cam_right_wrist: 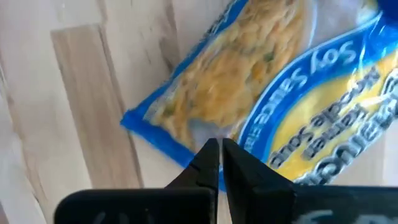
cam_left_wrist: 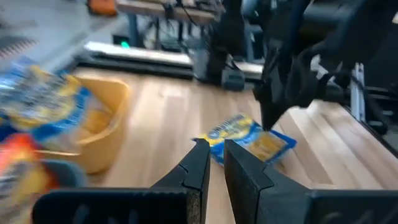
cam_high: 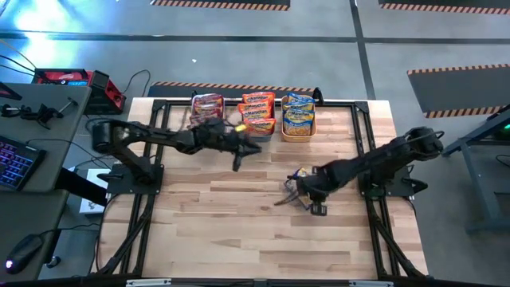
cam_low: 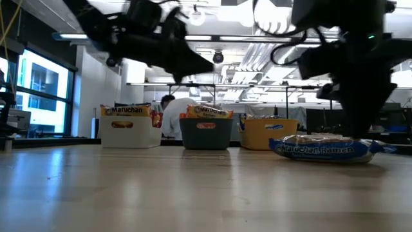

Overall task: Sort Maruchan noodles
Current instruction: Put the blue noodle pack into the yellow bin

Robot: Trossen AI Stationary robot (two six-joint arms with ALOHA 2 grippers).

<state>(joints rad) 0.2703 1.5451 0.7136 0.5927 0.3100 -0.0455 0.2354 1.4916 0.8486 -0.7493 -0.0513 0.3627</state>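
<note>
Crinkly blue-and-yellow noodle packet (cam_right_wrist: 261,93)

- Bins: three in a row at the table's far edge, namely one white bin (cam_low: 129,132), one teal bin (cam_low: 206,133) and one orange bin (cam_low: 269,133).
- Loose noodle packets on the table: one, a blue-and-yellow packet (cam_low: 325,149), lying flat.
- Packets in the bins: pink-red packets (cam_high: 207,104) in the white bin, orange packets (cam_high: 256,112) in the teal, blue-and-yellow packets (cam_high: 299,113) in the orange. At least two show in each; exact counts cannot be told, since they overlap.
- Robot arms: two, each with one gripper: left gripper (cam_high: 237,162), right gripper (cam_high: 307,203).
- Persons in the room beyond: one (cam_low: 172,116), partly hidden.
</note>
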